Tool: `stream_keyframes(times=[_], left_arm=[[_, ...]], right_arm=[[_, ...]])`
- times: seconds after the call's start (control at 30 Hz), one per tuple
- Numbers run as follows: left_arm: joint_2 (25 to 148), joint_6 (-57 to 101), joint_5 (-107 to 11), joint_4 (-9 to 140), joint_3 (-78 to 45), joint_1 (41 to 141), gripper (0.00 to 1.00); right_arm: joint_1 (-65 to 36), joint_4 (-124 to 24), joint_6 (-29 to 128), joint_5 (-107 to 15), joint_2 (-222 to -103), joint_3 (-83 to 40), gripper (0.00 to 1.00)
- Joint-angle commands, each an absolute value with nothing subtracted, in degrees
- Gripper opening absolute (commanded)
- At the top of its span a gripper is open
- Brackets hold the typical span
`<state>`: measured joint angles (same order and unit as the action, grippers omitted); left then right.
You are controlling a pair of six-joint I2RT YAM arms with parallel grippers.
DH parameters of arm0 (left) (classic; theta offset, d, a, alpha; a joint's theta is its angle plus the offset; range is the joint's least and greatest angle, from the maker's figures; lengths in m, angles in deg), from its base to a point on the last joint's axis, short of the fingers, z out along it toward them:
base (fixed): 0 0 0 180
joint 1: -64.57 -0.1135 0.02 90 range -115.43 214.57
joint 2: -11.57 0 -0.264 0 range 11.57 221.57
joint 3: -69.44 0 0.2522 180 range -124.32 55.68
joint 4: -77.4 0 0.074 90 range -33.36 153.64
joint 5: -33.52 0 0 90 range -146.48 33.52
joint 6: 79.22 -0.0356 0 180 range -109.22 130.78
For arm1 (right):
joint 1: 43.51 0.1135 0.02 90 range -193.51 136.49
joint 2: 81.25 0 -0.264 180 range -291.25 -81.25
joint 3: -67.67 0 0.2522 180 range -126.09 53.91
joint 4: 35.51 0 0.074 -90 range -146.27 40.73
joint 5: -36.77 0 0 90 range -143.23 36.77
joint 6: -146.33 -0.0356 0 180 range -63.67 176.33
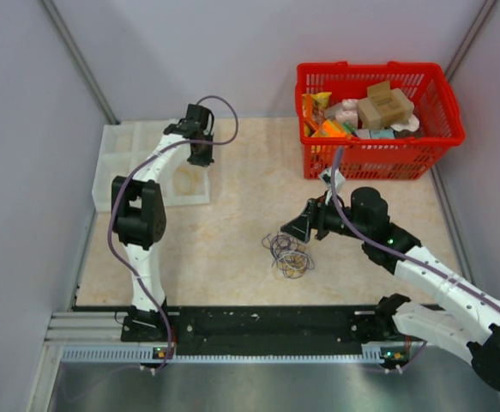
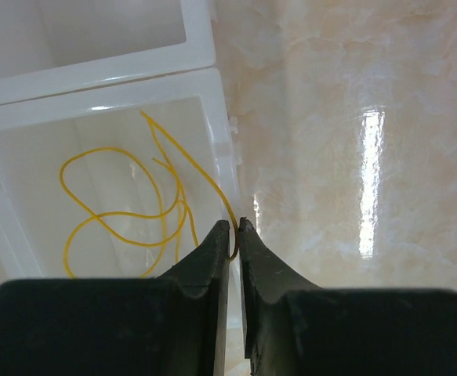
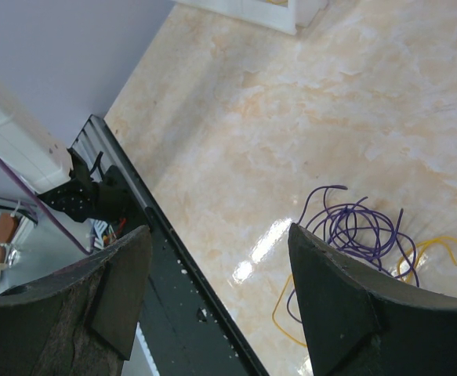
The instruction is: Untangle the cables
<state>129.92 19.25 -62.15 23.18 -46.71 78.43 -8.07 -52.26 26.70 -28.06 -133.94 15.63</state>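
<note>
left gripper point(image 2: 234, 233) pinched on yellow cable point(image 2: 126, 215) lying in white tray point(image 2: 95, 74) | right gripper point(image 3: 216, 235) jaws apart; cable tangle point(image 3: 353, 229) near

cable point(image 2: 118, 215) in tray point(image 2: 204, 102), far left | tangle point(image 1: 289, 254) on table point(image 1: 232, 215), centre | basket point(image 1: 374, 159) far right

The yellow cable point(image 2: 126, 214) has its lower loops hidden behind the left gripper point(image 2: 234, 231). The tray point(image 2: 204, 102) is cut by the top and left edges. The tangle point(image 3: 357, 231) lies partly behind a right finger point(image 3: 338, 313) and runs off the right edge. From above, some of its strands can be told apart.
</note>
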Motion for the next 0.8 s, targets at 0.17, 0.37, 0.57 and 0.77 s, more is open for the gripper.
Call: stream_keyframes(times=[0.17, 0.37, 0.57, 0.77], left_arm=[[126.3, 20.0, -66.9, 24.6, -45.6, 78.1, 0.00], [124.2, 23.2, -66.9, 27.2, -42.4, 74.6, 0.00], [127.0, 25.7, -61.9, 28.2, -41.4, 71.1, 0.00], [131.5, 26.7, -59.0, 27.5, -43.0, 69.7, 0.00]], right_arm=[[-8.2, -50.9, 26.5, -27.7, -132.8, 15.5, 0.70], [-8.2, -51.0, 26.7, -27.7, -132.9, 15.5, 0.70], [-8.2, -50.8, 26.7, -27.8, -133.1, 15.7, 0.70], [-8.2, -51.3, 26.4, -28.0, -133.2, 15.7, 0.70]])
